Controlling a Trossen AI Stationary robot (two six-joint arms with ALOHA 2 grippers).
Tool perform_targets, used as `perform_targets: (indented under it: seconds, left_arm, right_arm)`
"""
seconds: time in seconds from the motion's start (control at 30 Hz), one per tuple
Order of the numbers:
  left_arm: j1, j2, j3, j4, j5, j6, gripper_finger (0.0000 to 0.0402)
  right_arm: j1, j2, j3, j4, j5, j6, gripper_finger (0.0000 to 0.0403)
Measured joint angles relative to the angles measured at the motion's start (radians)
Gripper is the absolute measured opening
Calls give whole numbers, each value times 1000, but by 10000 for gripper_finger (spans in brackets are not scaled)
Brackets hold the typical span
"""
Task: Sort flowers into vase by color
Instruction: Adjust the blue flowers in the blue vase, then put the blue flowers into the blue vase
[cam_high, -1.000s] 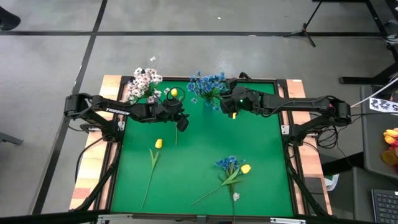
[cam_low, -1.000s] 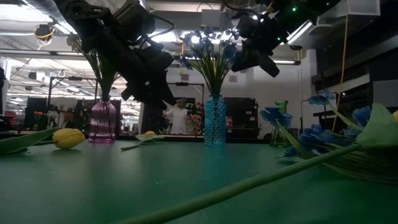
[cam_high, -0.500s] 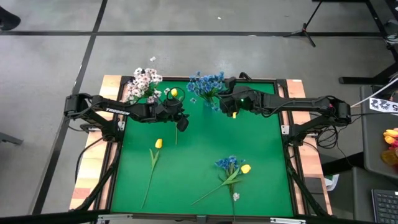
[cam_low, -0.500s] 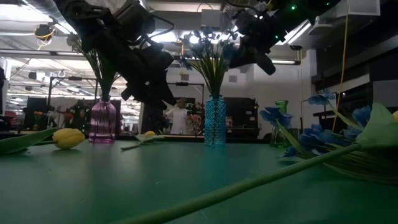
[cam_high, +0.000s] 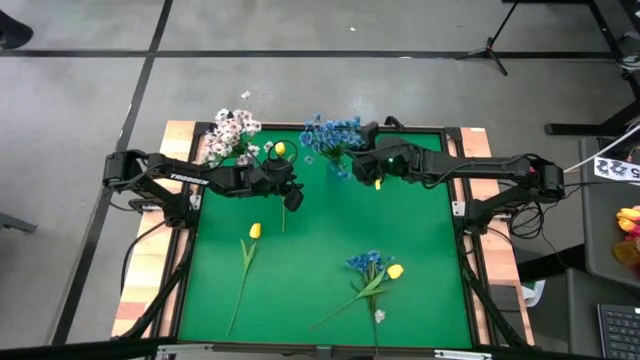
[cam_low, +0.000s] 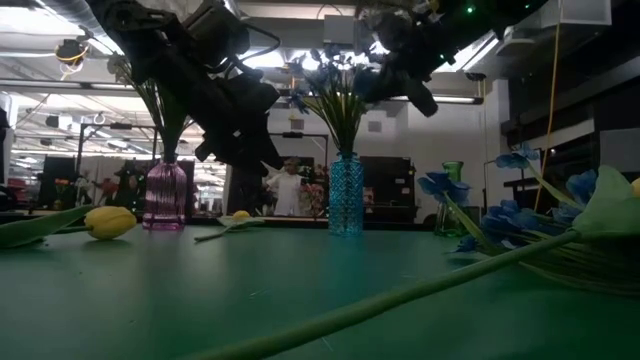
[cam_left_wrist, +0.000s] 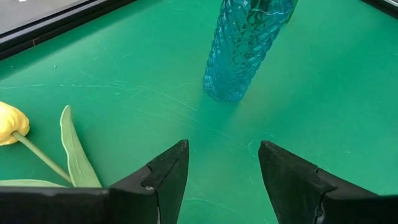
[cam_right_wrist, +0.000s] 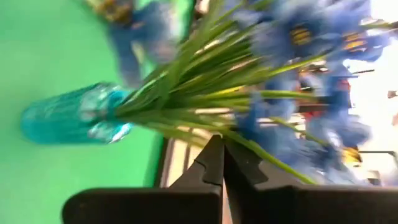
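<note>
Right hand (cam_high: 352, 166) clenched on a thin blue-flower stem, crowding blue blooms (cam_high: 330, 135); careless swing could topple blue vase (cam_low: 346, 194). Left hand (cam_left_wrist: 219, 163) released, hovering over bench (cam_high: 330, 230).

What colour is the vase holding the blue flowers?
The vase is clear turquoise-blue glass with a scale-like texture, best seen in the left wrist view.
</note>
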Motion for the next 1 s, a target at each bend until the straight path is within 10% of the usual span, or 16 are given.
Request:
perform_targets:
  seconds: [0.27, 0.6, 1.0]
  left_arm:
    - [0, 0, 0, 0, 0, 0, 192]
    - [0, 0, 0, -24, 0, 0, 192]
    - [0, 0, 0, -19, 0, -1, 191]
  right_arm:
    - [0, -7, 0, -178, -1, 52, 15]
    - [1, -154, 0, -500, -133, 257, 135]
    - [185, -282, 0, -804, -611, 803, 166]
